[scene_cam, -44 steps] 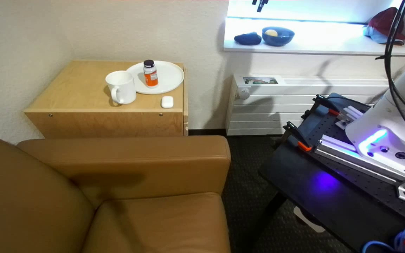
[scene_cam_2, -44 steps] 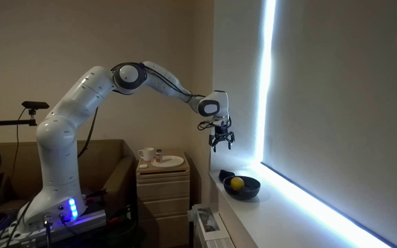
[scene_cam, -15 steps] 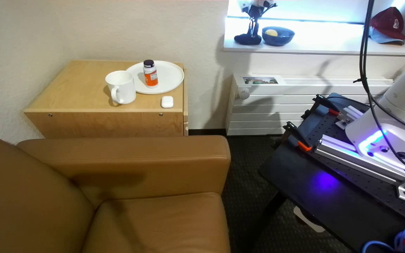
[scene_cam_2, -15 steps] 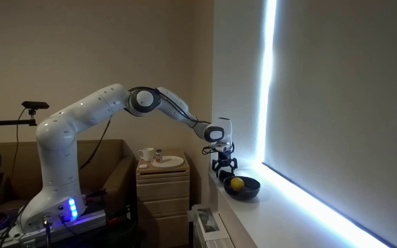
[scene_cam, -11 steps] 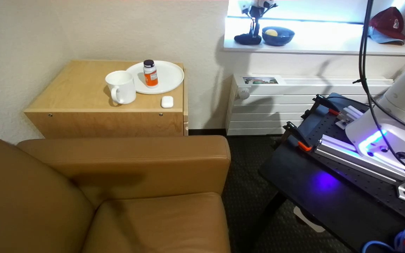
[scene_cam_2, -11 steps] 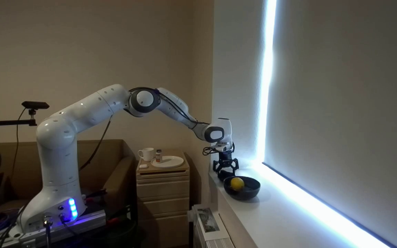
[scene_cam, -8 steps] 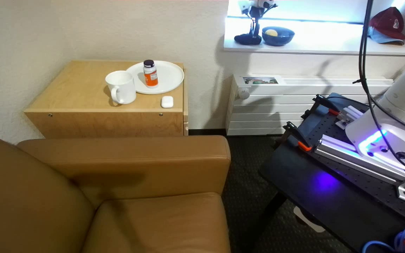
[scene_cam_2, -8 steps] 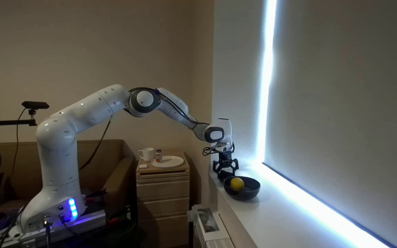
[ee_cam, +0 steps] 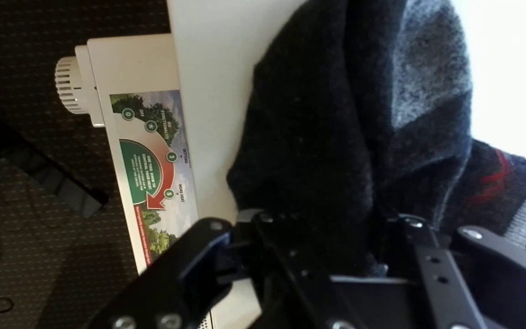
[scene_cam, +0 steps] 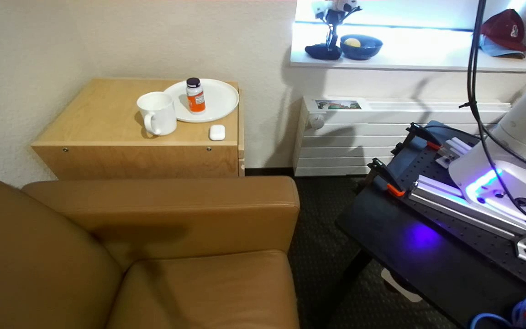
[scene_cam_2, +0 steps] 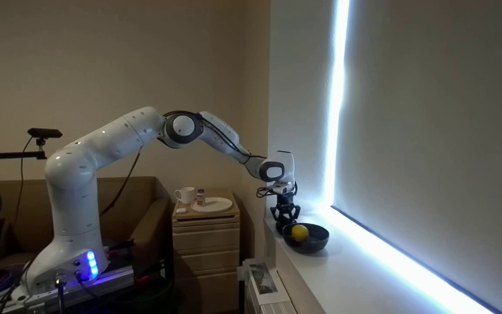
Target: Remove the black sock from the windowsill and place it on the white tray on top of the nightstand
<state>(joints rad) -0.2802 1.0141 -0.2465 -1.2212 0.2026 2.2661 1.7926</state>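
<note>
Left in an exterior view: white mug [scene_cam: 159, 114] on worktop [scene_cam: 96, 116], then white tray [scene_cam: 223, 100] just beside it, right rim near worktop's right edge; bottle [scene_cam: 196, 97] stands left of tray's middle, open room to its right. After a stretch of wall [scene_cam: 265, 119], windowsill [scene_cam: 420, 55]: black sock [scene_cam: 318, 52] at its left end, close to front edge, claw [ee_cam: 334, 220] closing on it. Dark bowl [scene_cam: 364, 51] just beside, tight room; maroon cap [scene_cam: 502, 29] well apart, far right.

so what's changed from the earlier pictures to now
The gripper has come down from above the windowsill to the black sock, and its fingers have drawn in on it, cloth between them. The sock has not visibly left the sill; the bowl, white tray, bottle and mug stayed put.
</note>
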